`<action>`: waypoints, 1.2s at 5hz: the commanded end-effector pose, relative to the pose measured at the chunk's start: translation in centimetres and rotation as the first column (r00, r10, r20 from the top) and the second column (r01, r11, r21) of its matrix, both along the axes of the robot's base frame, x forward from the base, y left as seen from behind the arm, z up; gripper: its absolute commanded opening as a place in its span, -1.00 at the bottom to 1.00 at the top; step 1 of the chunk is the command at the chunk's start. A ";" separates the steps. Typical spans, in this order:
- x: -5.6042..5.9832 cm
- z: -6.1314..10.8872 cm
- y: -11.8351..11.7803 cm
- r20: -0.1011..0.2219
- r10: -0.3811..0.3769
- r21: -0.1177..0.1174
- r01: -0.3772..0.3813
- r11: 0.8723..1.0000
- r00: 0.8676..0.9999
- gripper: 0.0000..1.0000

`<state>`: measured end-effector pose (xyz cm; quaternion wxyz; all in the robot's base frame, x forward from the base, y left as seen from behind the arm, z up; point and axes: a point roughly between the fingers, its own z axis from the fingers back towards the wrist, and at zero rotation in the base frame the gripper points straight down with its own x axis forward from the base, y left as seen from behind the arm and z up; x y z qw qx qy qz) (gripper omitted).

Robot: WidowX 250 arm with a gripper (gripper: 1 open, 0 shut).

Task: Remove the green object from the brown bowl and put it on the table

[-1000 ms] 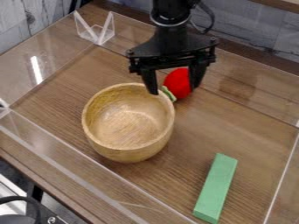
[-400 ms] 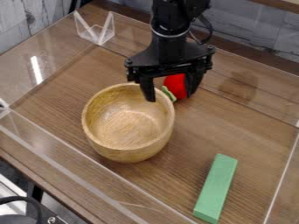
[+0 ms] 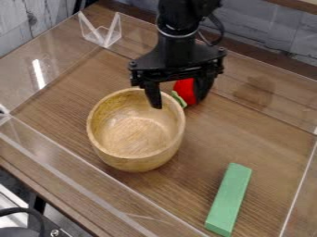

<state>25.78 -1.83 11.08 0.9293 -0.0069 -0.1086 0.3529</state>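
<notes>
Green object (image 3: 228, 198) is lying flat on the counter (image 3: 254, 120), outside the brown bowl (image 3: 136, 128).

Tool (image 3: 177, 90) hangs from the black arm pointing almost straight down, fingers spread wide with nothing between them, parked right over the bowl's far rim. Directly behind it, partly hidden by the fingers, sits a red round toy (image 3: 187, 87) with a bit of green leaf, just beside the bowl's back edge. Bowl itself is below and in front of the tool, and its inside looks bare. Green block is well apart from the tool, way off toward the near right corner by the clear acrylic wall (image 3: 301, 190).
</notes>
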 end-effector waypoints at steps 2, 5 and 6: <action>1.0 1.2 -1.2 0.068 -0.014 -0.011 0.015 1.000 0.998 1.00; 0.8 -0.2 -2.3 0.053 -0.136 0.000 0.136 0.991 0.989 1.00; 1.3 -0.3 -2.5 0.038 -0.198 0.000 0.198 0.980 0.979 1.00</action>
